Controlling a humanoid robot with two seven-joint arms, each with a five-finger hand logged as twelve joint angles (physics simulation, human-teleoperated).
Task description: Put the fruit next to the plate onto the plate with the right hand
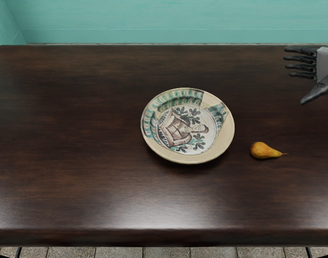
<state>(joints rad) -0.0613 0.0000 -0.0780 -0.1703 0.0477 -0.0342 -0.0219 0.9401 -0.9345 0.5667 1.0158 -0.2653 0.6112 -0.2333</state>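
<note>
Nearest the viewer, the dark wooden table [72, 172] shows a bare front stretch, with pale floor tiles just visible below its edge. A little farther in lies the pear [262, 151], on its side on the tabletop with its stem pointing right. It sits near the plate's right side but clearly apart from it, so the task has not yet begun in any visible way.

The plate [224, 131] rests flat near the middle of the table, a shallow painted dish with nothing in it, which leaves it free to take the fruit.

Farther back, at the right edge of the picture, the right hand [313, 69] hangs over the far corner of the table. Its fingers [298, 58] are stretched out and slightly parted, pointing left, with the thumb angled down beneath them; it holds nothing. It is well apart from the pear, so a reach forward and down seems to be the next need.

Behind everything stands a teal wall [153, 21]. The left arm does not show.
</note>
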